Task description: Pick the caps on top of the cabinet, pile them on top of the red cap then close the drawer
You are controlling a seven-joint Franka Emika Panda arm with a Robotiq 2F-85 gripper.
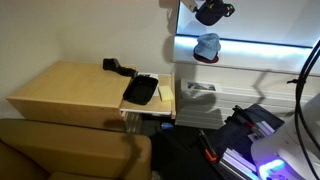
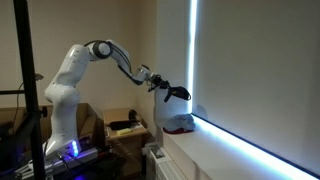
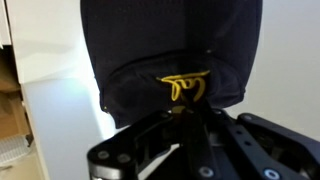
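Two steps remain, as I judge it. The low pale-wood cabinet (image 1: 60, 90), well apart from the dark red baseball cap (image 1: 205, 58), carries no caps. Its shallow drawer, with a black tray in it, stands open. The light blue cap (image 1: 208, 43) already sits on the red cap. The dark navy cap (image 3: 170, 50) hangs above that pile, the gripper (image 2: 168, 90) clamped on it. Dropping it there and closing the drawer are left.

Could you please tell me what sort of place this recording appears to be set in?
Probably a home or office room, though I can't be sure. It has a low pale wood cabinet with an open drawer, a brown leather seat, and a long white ledge lit from a tall window.
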